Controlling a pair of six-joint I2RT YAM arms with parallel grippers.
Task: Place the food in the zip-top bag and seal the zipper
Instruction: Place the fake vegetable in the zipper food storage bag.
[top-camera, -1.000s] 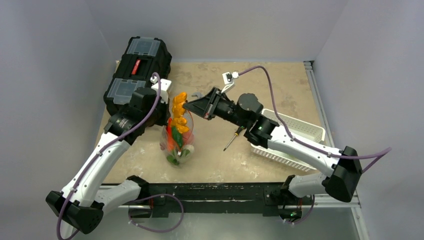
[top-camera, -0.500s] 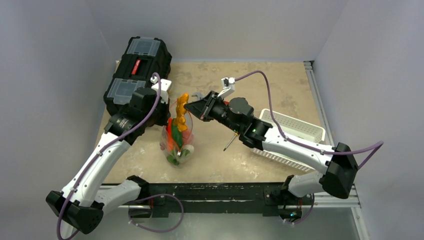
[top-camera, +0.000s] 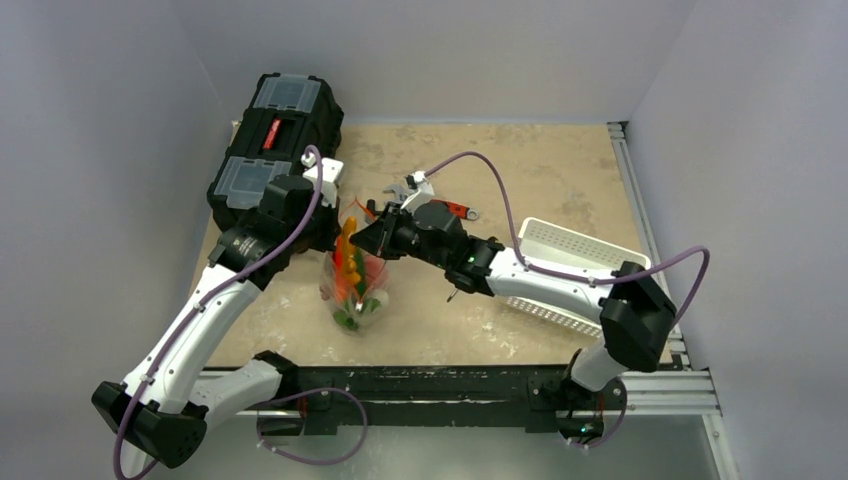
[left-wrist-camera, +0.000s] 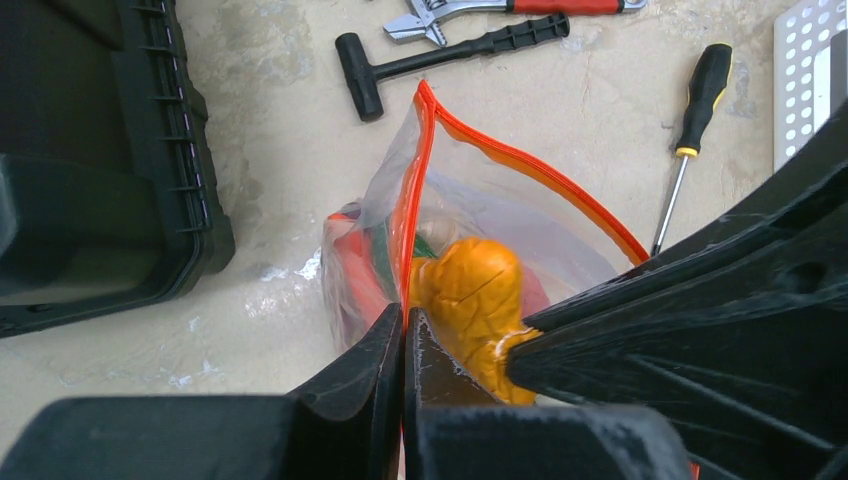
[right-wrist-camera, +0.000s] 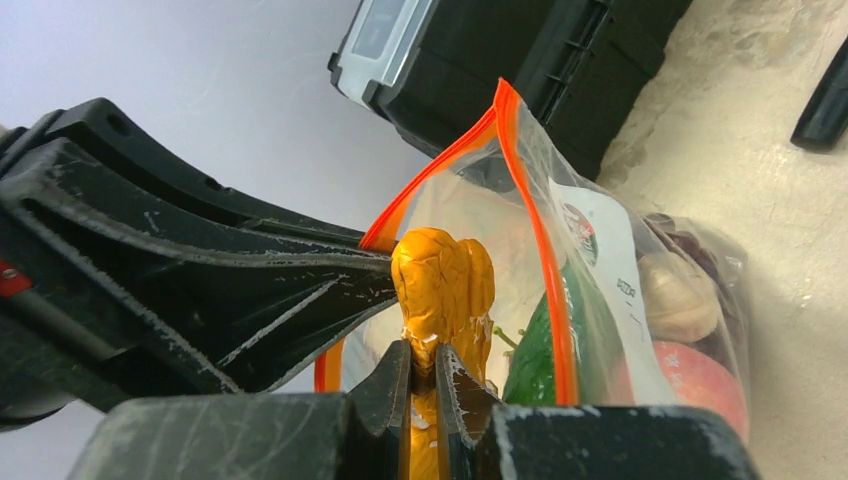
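The clear zip-top bag (top-camera: 355, 290) stands upright on the table, with green, red and orange food inside. My left gripper (left-wrist-camera: 405, 322) is shut on the bag's orange-red zipper strip (left-wrist-camera: 520, 165) and holds the mouth open. My right gripper (right-wrist-camera: 422, 362) is shut on a lumpy orange food piece (right-wrist-camera: 442, 275). It holds the piece in the bag's mouth, close beside the left fingers (right-wrist-camera: 200, 280). A green cucumber (right-wrist-camera: 535, 350) and a red piece (right-wrist-camera: 690, 385) lie in the bag (right-wrist-camera: 620, 270). The white slider is at the near end of the zipper.
A black toolbox (top-camera: 275, 140) stands at the back left, close behind the bag. A white slotted basket (top-camera: 585, 262) sits on the right under my right arm. A screwdriver (left-wrist-camera: 690, 130) lies to the right of the bag, and a black mallet (left-wrist-camera: 440, 55) and a red-handled wrench (left-wrist-camera: 540, 6) lie behind the bag.
My right gripper has moved left and down with the orange piece, from above the bag into its mouth. My left gripper has stayed on the bag's rim.
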